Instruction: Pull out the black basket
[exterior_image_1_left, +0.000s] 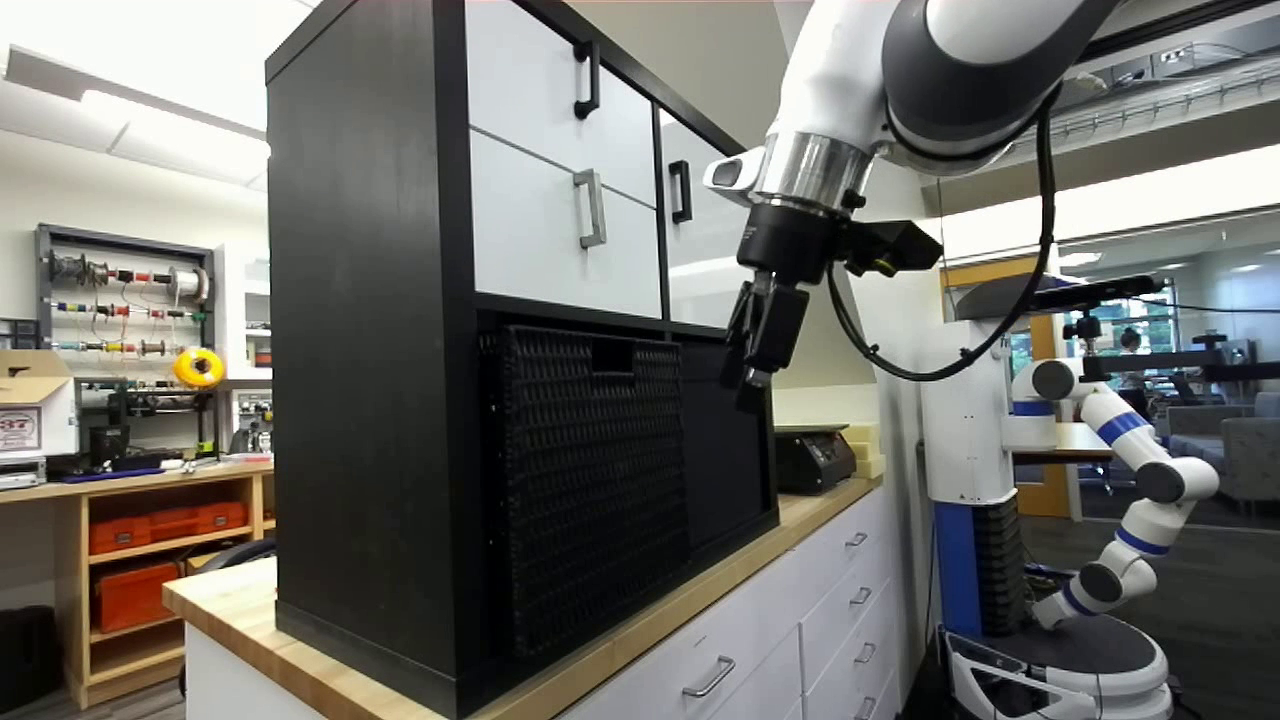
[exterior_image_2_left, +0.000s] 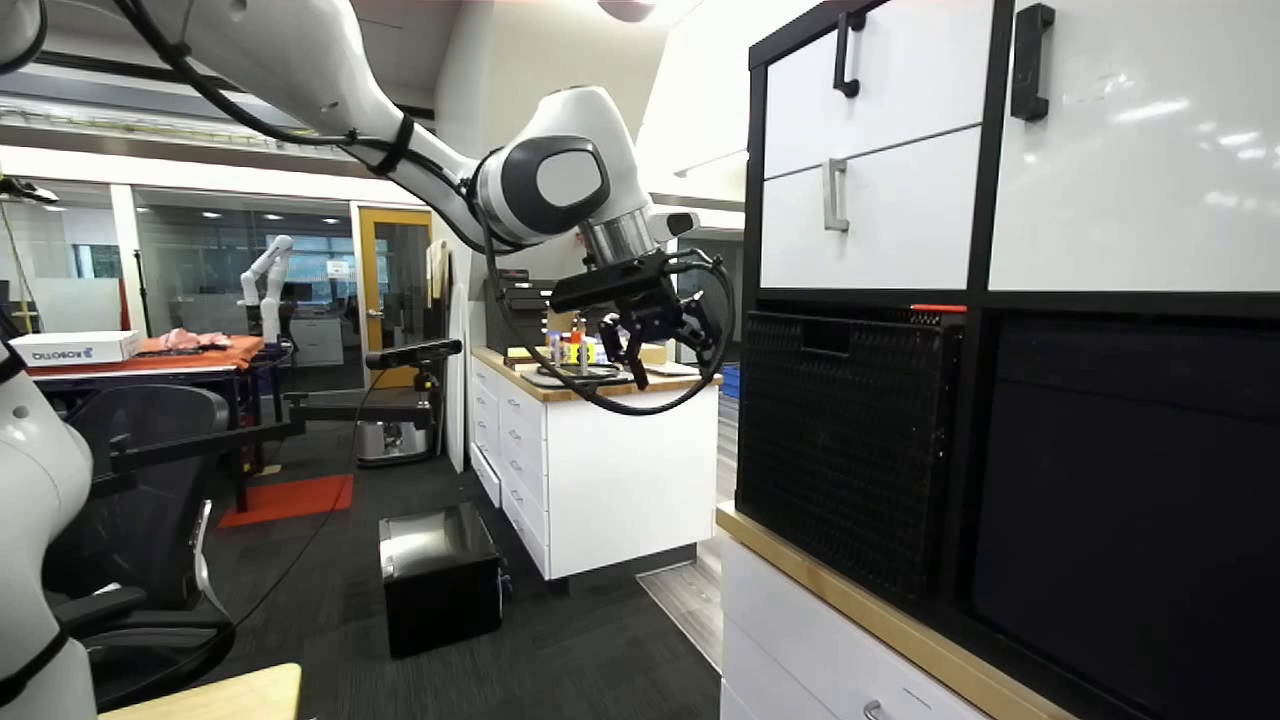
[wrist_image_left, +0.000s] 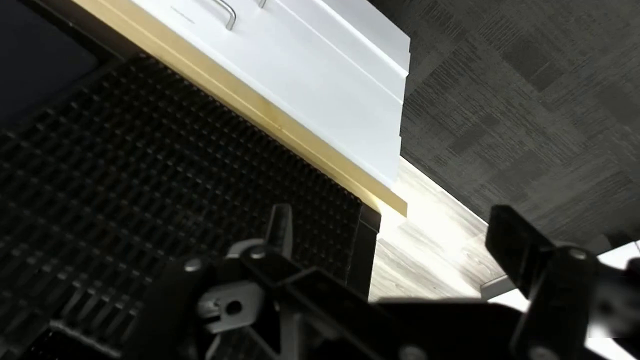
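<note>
The black basket (exterior_image_1_left: 595, 490) stands in a lower compartment of the black shelf unit, its woven front slightly proud of the frame. It also shows in an exterior view (exterior_image_2_left: 845, 450), and it fills the left of the wrist view (wrist_image_left: 165, 165). Its slot handle (exterior_image_1_left: 612, 356) is near the top front edge and also shows in an exterior view (exterior_image_2_left: 826, 337). My gripper (exterior_image_1_left: 752, 352) is open and empty, in front of the shelf and apart from the basket. It hangs tilted downward in an exterior view (exterior_image_2_left: 672, 362); its fingers are wide apart in the wrist view (wrist_image_left: 391, 215).
White drawer fronts (exterior_image_1_left: 560, 215) with handles sit above the basket. The shelf stands on a wooden countertop (exterior_image_1_left: 800, 515) over white drawers (exterior_image_1_left: 740, 620). A black device (exterior_image_1_left: 815, 458) stands beside the shelf. A black box (exterior_image_2_left: 440, 580) and office chair (exterior_image_2_left: 150, 500) are on the floor.
</note>
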